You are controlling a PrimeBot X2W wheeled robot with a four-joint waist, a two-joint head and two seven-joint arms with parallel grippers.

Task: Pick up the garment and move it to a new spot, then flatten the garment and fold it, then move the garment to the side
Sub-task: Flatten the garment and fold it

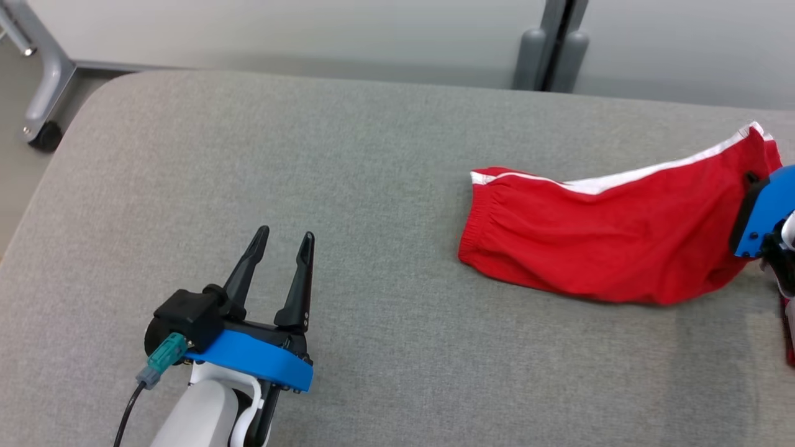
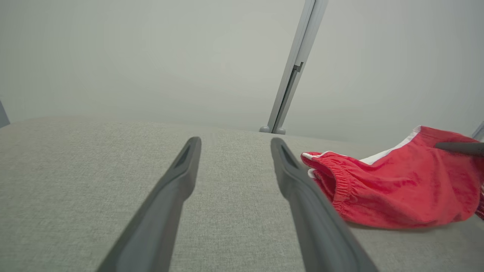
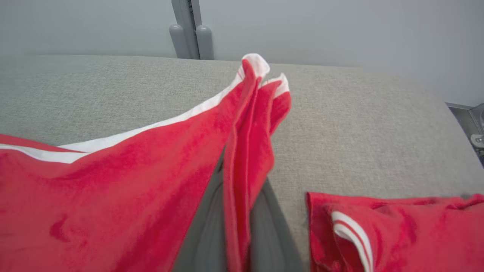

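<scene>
The garment (image 1: 596,236) is a pair of red shorts with white stripes, lying on the right half of the grey padded surface (image 1: 372,186). My right gripper (image 1: 753,180) is at the garment's right end, shut on a raised fold of red cloth (image 3: 249,151) that stands up between its fingers (image 3: 204,234). A further red, white-striped portion (image 3: 397,230) lies just to the right of that gripper. My left gripper (image 1: 286,234) is open at the lower left, with nothing between its fingers and well away from the garment's waistband (image 2: 340,181).
The padded surface has a rounded far-left corner (image 1: 105,87), with floor beyond it. A grey frame leg on a caster (image 1: 43,133) stands there. A pale wall and a grey post (image 1: 553,56) rise behind the surface.
</scene>
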